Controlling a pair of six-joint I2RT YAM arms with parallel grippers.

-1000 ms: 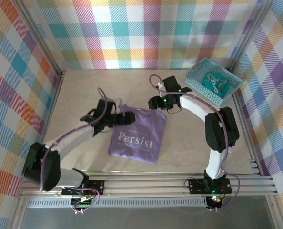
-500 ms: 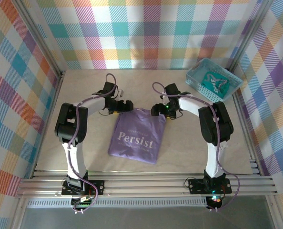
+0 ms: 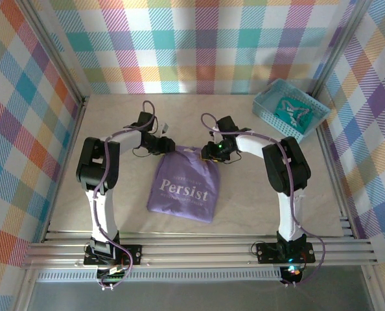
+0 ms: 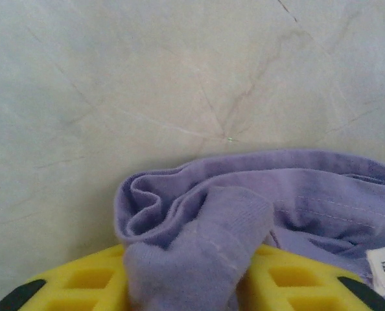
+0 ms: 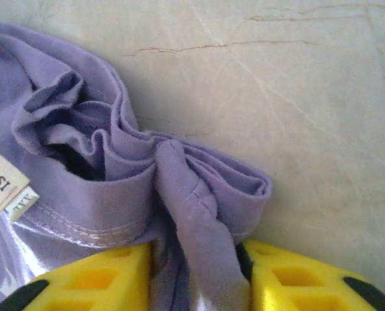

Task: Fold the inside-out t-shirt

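T-shirt (image 3: 183, 188) centred, basket (image 3: 277, 123) behind at far right

I see pastel plaid cloth walls (image 3: 199, 39) on three sides, a pale marbled tabletop (image 3: 244, 194) under even, soft light, and aluminium rails (image 3: 199, 249) along the near edge.

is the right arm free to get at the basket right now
Probably not yet: the right end effector is clamped on the shirt's far edge. The basket sits apart to the far right, bare table between, so once it lets go the way looks free.
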